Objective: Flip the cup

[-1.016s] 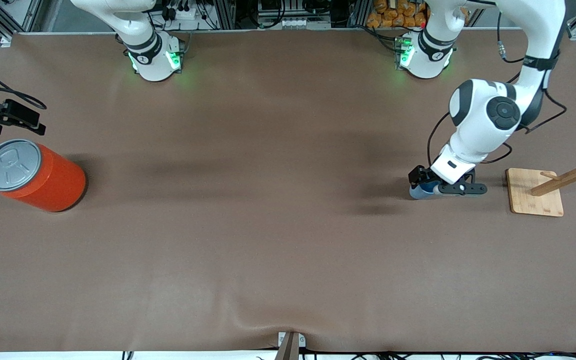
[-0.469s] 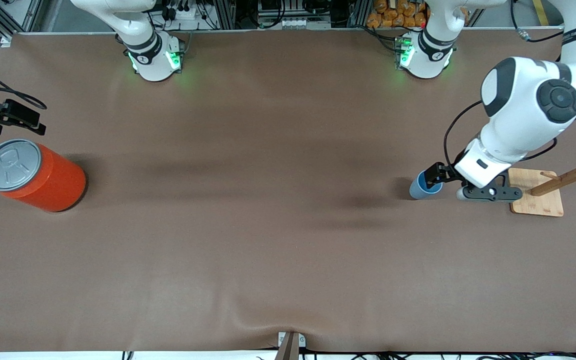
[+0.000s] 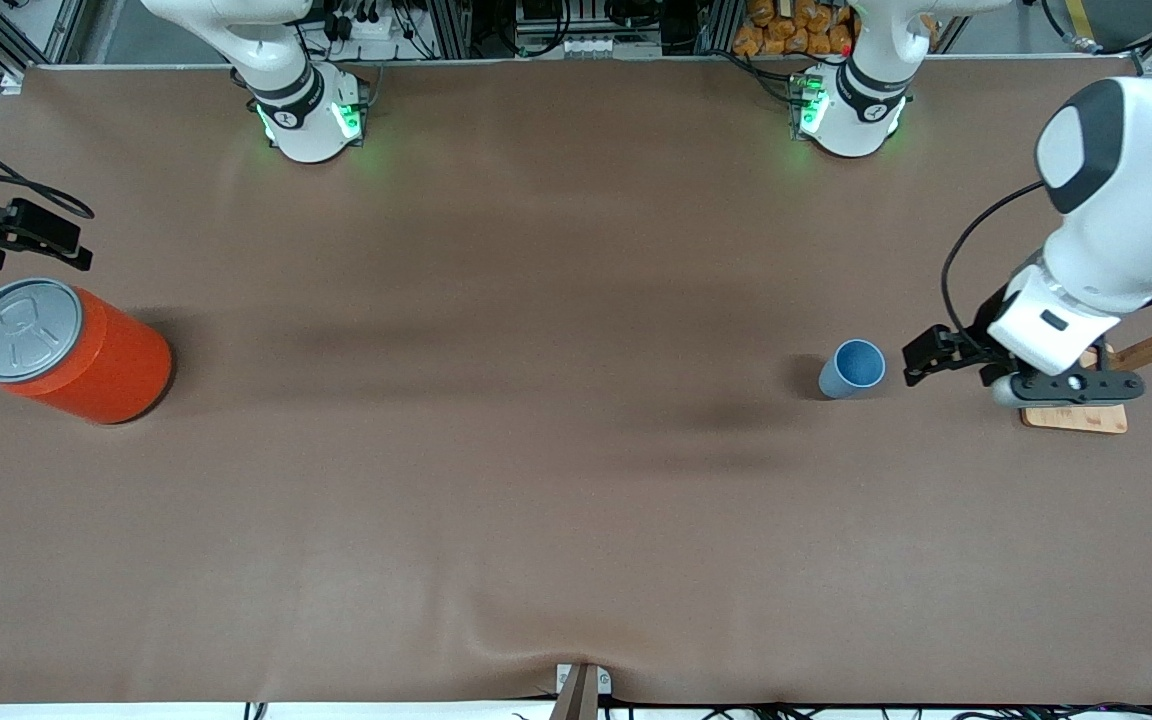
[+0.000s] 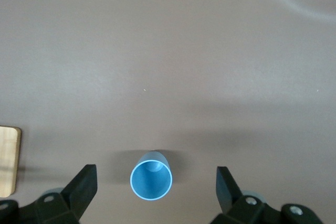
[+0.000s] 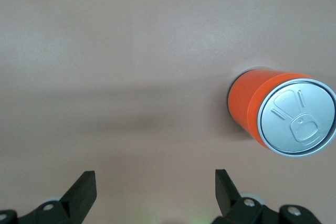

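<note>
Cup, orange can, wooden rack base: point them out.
cup (image 3: 852,367): front view, on its open rim and inside.
orange can (image 3: 101,358): front view, on its orange side wall.
wooden rack base (image 3: 1076,417): front view, on the flat board's visible edge.

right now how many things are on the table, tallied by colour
light blue: 1, the cup, standing mouth up
orange: 1, the can with a grey lid
bare wood: 1, the rack on its board
total: 3
</note>
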Available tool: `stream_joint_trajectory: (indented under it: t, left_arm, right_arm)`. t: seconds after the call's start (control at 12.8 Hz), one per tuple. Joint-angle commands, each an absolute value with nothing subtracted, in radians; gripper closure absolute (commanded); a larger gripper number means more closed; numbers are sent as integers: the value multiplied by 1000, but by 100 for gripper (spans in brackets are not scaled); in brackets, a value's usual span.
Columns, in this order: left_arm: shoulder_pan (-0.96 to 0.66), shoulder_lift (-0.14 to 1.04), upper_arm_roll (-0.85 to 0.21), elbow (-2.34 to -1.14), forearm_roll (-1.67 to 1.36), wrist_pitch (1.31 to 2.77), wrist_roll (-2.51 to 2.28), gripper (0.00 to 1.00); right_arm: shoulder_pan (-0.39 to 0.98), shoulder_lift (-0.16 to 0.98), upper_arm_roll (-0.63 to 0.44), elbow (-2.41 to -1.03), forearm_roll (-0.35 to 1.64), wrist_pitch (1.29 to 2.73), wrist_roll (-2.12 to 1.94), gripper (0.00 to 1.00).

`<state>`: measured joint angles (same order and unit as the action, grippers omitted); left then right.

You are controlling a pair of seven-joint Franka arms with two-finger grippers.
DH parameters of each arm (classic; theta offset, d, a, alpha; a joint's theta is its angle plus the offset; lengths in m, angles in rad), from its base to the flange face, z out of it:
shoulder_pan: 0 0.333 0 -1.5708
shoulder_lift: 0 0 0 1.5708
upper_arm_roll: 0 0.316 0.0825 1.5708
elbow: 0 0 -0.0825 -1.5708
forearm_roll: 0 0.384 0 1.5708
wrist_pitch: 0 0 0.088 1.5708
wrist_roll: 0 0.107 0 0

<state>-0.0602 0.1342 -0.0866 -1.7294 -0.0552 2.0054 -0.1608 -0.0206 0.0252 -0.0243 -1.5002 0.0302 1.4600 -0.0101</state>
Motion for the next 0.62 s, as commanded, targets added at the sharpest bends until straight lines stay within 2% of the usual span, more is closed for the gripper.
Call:
stream_joint_trajectory:
  t: [0.0, 0.23, 0.55]
  left_arm:
    - [-29, 144, -95, -1692, -26, 1980, -167, 0]
    - [1, 129, -101, -1683, -37, 1974, -160, 0]
    - [-38, 57, -48, -1681, -37, 1791, -124, 0]
  right_arm:
    - [-31, 26, -17, -1486, 29, 1447, -14, 0]
    - [-29, 26, -17, -1486, 29, 1451, -14, 0]
    - [-28, 26, -15, -1486, 29, 1453, 96, 0]
